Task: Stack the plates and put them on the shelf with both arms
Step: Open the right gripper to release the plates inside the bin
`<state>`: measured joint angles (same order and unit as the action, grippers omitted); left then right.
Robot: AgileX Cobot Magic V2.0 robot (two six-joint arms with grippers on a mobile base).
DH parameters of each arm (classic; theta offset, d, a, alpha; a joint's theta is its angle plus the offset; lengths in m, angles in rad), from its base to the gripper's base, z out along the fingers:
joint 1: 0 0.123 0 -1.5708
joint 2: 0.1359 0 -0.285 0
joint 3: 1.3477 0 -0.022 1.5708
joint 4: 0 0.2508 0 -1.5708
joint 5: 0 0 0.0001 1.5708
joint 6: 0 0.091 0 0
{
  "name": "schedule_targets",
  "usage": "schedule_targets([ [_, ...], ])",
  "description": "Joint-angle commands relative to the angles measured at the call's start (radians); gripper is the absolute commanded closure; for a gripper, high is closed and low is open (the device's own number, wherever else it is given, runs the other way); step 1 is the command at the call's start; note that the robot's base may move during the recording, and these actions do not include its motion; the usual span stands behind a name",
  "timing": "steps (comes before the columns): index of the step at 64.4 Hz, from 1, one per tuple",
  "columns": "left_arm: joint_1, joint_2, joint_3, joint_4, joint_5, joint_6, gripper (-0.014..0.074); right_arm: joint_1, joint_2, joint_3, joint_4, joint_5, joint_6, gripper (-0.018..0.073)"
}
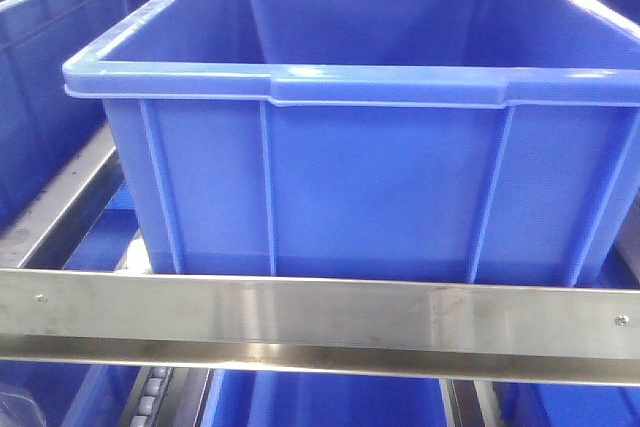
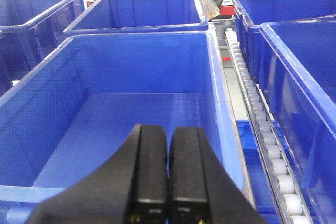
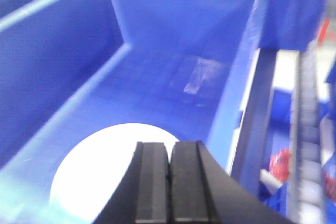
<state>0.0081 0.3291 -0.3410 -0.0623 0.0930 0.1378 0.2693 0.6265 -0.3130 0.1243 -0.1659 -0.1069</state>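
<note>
**A:** Right gripper [image 3: 169, 182] is being shown with both black fingers [image 3: 152, 182] pressed together, nothing seen between them. It is being held above the inside of a blue crate [image 3: 79, 56]. A pale round plate [image 3: 100, 171] is lying flat on that crate's floor, just below and left of the fingertips, partly hidden by them. Whether it is one plate or two stacked cannot be told; the view is blurred.

**B:** Left gripper [image 2: 169, 171]?

**A:** Same state: fingers [image 2: 151, 171] are being held closed against each other, nothing gripped. It is being pointed over the near rim of another blue crate [image 2: 131, 77]. No plate is being shown in that view.

**B:** Surroundings?

**A:** A second crate [image 2: 136, 9] is standing right behind the left one, more crates [image 2: 294, 51] are sitting to the right and one [image 2: 31, 19] to the left. A roller track [image 2: 257, 114] is running between the near crate and the right-hand ones.

**B:** Shelf?

**A:** In the front view the brushed steel front rail [image 1: 320, 317] is crossing the lower frame, with a small screw [image 1: 621, 320] near its right end. A large blue crate [image 1: 380, 167] is sitting directly behind the rail and is filling most of that view. More rollers [image 1: 150, 402] are being glimpsed under the rail at lower left.
</note>
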Motion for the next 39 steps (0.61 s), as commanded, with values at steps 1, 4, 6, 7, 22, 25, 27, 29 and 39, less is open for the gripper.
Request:
schedule_targets([
  [1,0.003,0.008,-0.028,-0.009,-0.086,-0.004,0.0514,-0.003,-0.074,0.003,-0.005,-0.072,-0.005,0.0506],
  [4,0.003,0.008,-0.028,-0.009,-0.086,-0.004,0.0514,-0.003,-0.1,0.016,-0.005,-0.061,-0.005,0.0506],
  [6,0.003,0.008,-0.028,-0.009,-0.086,-0.004,0.0514,-0.003,-0.113,0.023,-0.005,-0.059,-0.005,0.0506],
  [7,0.003,0.008,-0.028,-0.009,-0.086,-0.004,0.0514,-0.003,-0.117,0.024,-0.005,-0.059,-0.005,0.0506],
  [22,0.003,0.008,-0.028,-0.009,-0.086,-0.004,0.0514,-0.003,-0.126,0.033,-0.004,-0.077,-0.005,0.0508],
  [25,0.003,0.008,-0.028,-0.009,-0.086,-0.004,0.0514,-0.004,-0.131,0.034,-0.004,-0.078,-0.005,0.0508],
  [27,0.003,0.008,-0.028,-0.009,-0.086,-0.004,0.0514,-0.004,-0.135,0.041,-0.003,-0.078,-0.005,0.0508],
  [29,0.003,0.008,-0.028,-0.009,-0.086,-0.004,0.0514,-0.004,-0.141,0.046,-0.002,-0.082,-0.005,0.0508],
  [39,0.003,0.008,-0.028,-0.009,-0.086,-0.004,0.0514,-0.02,-0.246,0.116,-0.002,-0.071,-0.005,0.0511],
])
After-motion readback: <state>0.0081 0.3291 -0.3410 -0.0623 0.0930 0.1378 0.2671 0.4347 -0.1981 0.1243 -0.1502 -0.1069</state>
